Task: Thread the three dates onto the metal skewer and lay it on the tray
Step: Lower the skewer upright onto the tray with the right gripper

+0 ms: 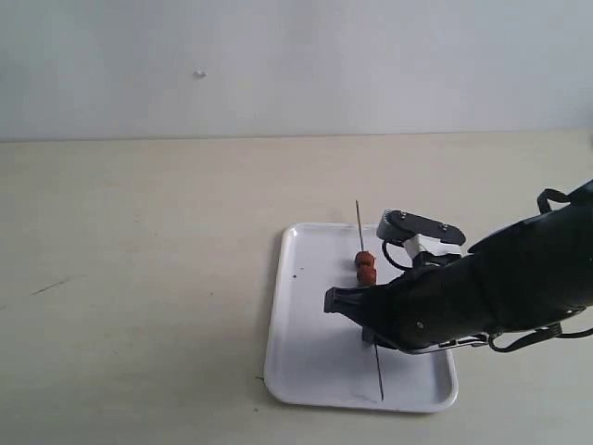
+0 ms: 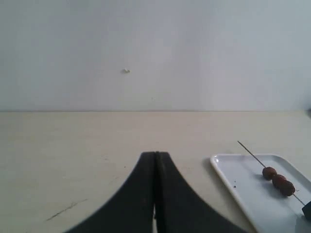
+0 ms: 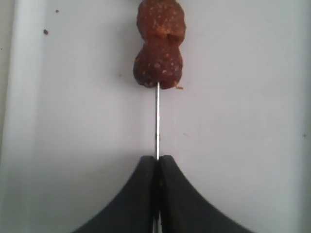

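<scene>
The white tray (image 1: 306,343) lies right of centre on the table. The thin metal skewer (image 1: 359,222) runs lengthwise over it, with the three dates (image 1: 365,267) threaded on its far half. My right gripper (image 1: 371,336) is shut on the skewer's near half, below the dates. In the right wrist view the gripper (image 3: 156,159) pinches the skewer (image 3: 156,121) a short way from the dates (image 3: 159,46), close over the tray (image 3: 73,121). My left gripper (image 2: 156,154) is shut with nothing in it, left of the tray (image 2: 243,184), the dates (image 2: 278,180) and the skewer (image 2: 250,151).
The beige table (image 1: 139,278) stretches left of the tray, with a faint dark scratch (image 1: 51,286). A pale wall (image 1: 296,65) stands behind. The right arm's black body (image 1: 482,287) covers the tray's right side.
</scene>
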`<state>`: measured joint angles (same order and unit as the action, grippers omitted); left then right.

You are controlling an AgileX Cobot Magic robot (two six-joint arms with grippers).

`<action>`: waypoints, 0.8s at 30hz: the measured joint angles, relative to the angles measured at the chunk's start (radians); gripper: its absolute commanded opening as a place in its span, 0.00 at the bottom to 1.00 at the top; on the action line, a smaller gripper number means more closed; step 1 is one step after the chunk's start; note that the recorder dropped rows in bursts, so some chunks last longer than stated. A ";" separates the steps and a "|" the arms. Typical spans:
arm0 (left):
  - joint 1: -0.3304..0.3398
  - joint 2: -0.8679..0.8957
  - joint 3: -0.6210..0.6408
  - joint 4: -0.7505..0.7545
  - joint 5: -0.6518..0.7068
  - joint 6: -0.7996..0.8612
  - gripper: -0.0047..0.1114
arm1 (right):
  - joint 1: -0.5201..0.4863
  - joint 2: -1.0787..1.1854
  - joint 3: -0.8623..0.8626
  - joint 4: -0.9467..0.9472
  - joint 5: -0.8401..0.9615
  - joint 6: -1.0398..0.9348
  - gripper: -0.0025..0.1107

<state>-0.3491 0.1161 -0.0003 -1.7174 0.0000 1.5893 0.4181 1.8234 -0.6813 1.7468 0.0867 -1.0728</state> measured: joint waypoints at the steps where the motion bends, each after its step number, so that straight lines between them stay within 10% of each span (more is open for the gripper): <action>1: 0.000 0.000 0.000 0.000 0.000 0.000 0.04 | 0.000 0.000 0.000 0.000 0.000 0.000 0.16; 12: 0.000 0.000 0.000 0.000 0.000 0.000 0.04 | 0.000 -0.008 -0.002 0.000 0.007 -0.002 0.39; 24: 0.000 0.000 0.000 0.000 0.000 0.000 0.04 | 0.000 -0.149 0.011 -0.039 0.061 -0.009 0.24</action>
<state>-0.3491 0.1161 -0.0003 -1.7174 0.0000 1.5893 0.4181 1.6739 -0.6704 1.7077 0.1472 -1.0815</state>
